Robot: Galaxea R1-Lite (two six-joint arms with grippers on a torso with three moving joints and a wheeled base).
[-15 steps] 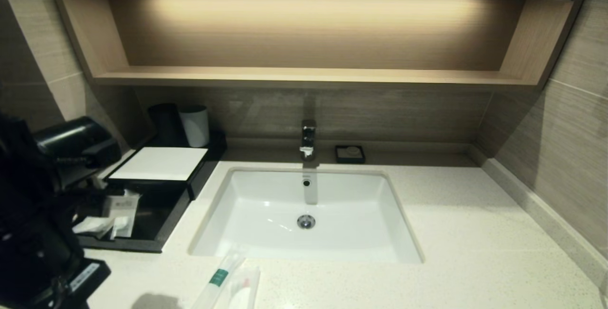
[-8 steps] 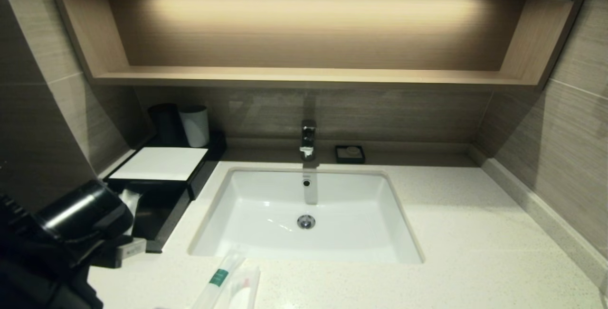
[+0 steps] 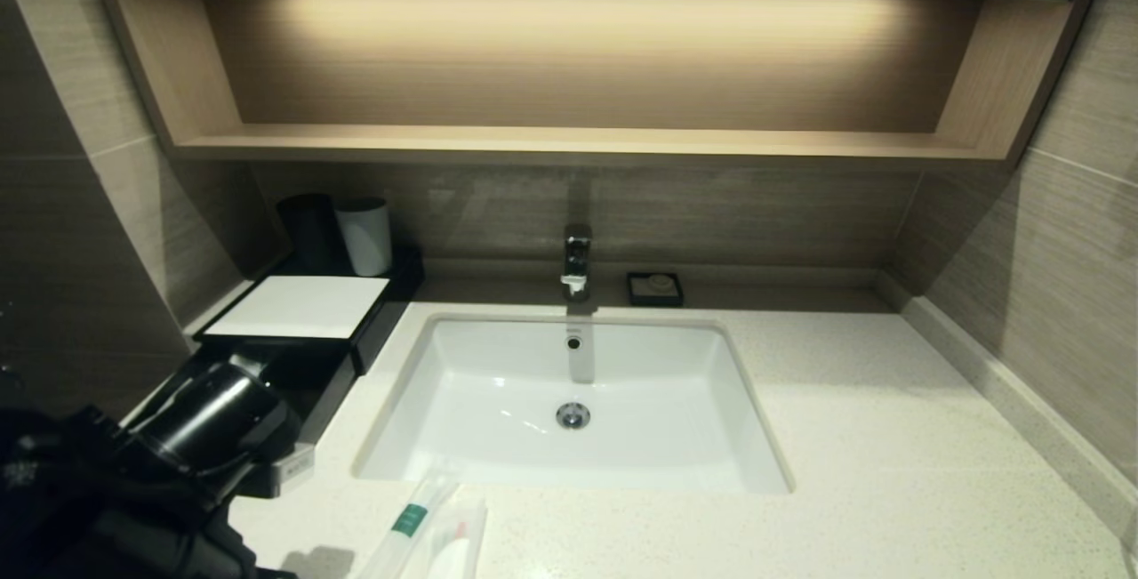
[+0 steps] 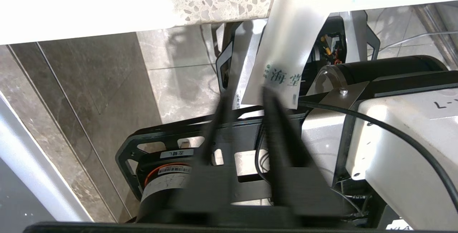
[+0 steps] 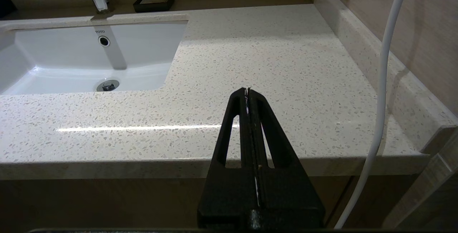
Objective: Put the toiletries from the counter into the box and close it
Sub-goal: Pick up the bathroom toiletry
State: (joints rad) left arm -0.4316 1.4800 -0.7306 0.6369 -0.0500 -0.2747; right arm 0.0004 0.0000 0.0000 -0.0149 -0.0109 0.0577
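Note:
The black box (image 3: 298,306) with its white top stands at the counter's (image 3: 871,437) back left. My left arm (image 3: 213,423) covers most of its pulled-out drawer. A slim packet with a green band (image 3: 411,518) and a pouch with red print (image 3: 455,542) lie at the near edge in front of the sink. In the left wrist view a translucent packet with green print (image 4: 286,57) hangs over the counter's edge. My left gripper (image 4: 246,95) is open just short of the packet's end, one tip overlapping it. My right gripper (image 5: 247,90) is shut and empty at the front right edge.
A white sink (image 3: 573,357) with a tap (image 3: 577,259) fills the counter's middle. A black cup (image 3: 307,230) and a white cup (image 3: 365,235) stand behind the box. A small black soap dish (image 3: 655,287) sits by the back wall.
My left arm has moved down, and it now hides the packets that showed in the drawer. The right arm is still.

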